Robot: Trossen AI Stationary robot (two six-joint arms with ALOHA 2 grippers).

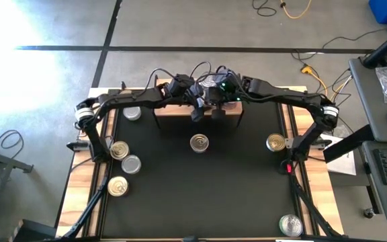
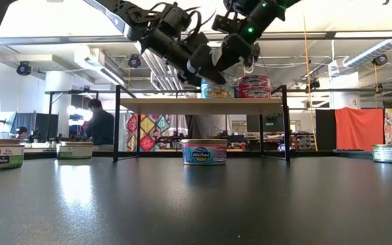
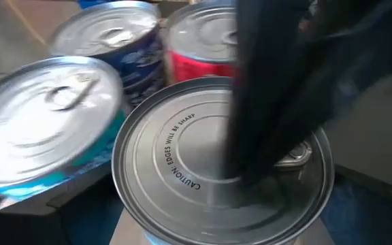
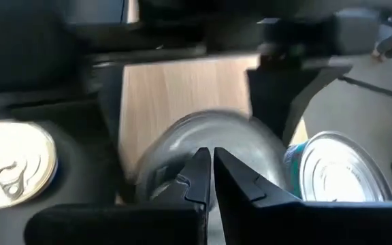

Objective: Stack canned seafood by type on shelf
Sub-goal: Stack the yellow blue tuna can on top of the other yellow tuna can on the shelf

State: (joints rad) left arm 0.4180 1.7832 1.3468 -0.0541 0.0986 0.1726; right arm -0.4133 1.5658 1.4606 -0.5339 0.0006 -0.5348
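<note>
Both arms meet over the shelf [image 1: 173,119] at the table's far side. A silver-lidded can [image 3: 182,156] stands on it beside a teal-labelled can [image 3: 39,129], a blue one [image 3: 124,47] and a red one [image 3: 196,58]. My left gripper [image 4: 196,129] is open, one finger [image 4: 111,116] on each side of the silver-lidded can; whether they touch it I cannot tell. My right gripper [image 4: 211,163] is shut above that can's lid. My right gripper has its shut fingertips [image 3: 247,156] down on the middle of the silver can's lid [image 3: 209,190]. They slant down onto it from above. The can stands upright on the shelf.
Loose cans lie on the black table: one in front of the shelf [image 1: 199,142], three at the left [image 1: 119,149] [image 1: 131,164] [image 1: 117,186], one by the shelf's left end [image 1: 132,113], one at the right [image 1: 276,142], one near the front right corner [image 1: 291,225].
</note>
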